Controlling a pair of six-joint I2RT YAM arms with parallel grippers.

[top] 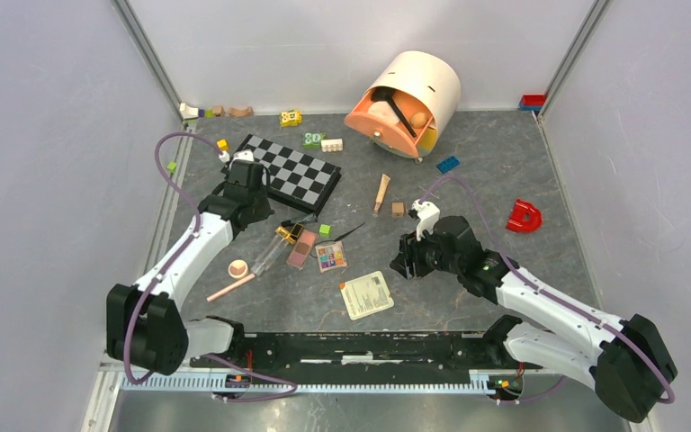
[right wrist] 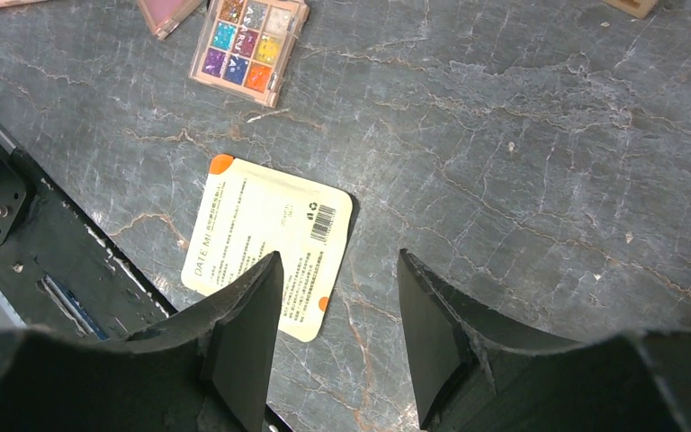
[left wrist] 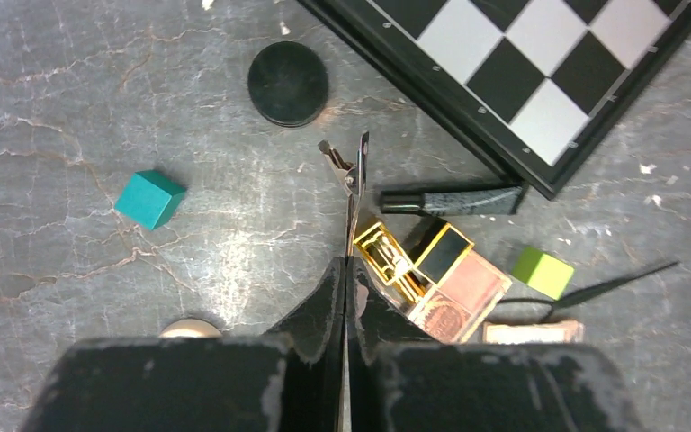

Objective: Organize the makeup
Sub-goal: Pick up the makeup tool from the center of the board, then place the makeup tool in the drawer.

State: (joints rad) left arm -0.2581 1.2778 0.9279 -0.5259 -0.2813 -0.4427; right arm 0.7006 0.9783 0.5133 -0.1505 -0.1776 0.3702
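My left gripper (left wrist: 346, 270) is shut on a thin metal tweezers-like tool (left wrist: 354, 193) that sticks out past the fingertips, just left of a gold-framed clear tube (left wrist: 387, 256) and the pink palette (left wrist: 463, 292). In the top view that gripper (top: 250, 209) hovers by the chessboard's near corner. My right gripper (right wrist: 340, 270) is open and empty above a cream sachet (right wrist: 265, 238); in the top view it (top: 407, 256) is right of the multicolour palette (top: 330, 257). The peach compact (top: 238, 268), pink pencil (top: 231, 287) and a black brush (top: 346, 236) lie between the arms.
The chessboard (top: 292, 173) lies at the back left. A tipped peach round organiser (top: 405, 103) holding brushes is at the back. A beige tube (top: 382, 192), wooden cube (top: 398, 209), red piece (top: 524, 217), green cube (left wrist: 542, 272), teal cube (left wrist: 149, 199) and black disc (left wrist: 288, 83) are scattered about.
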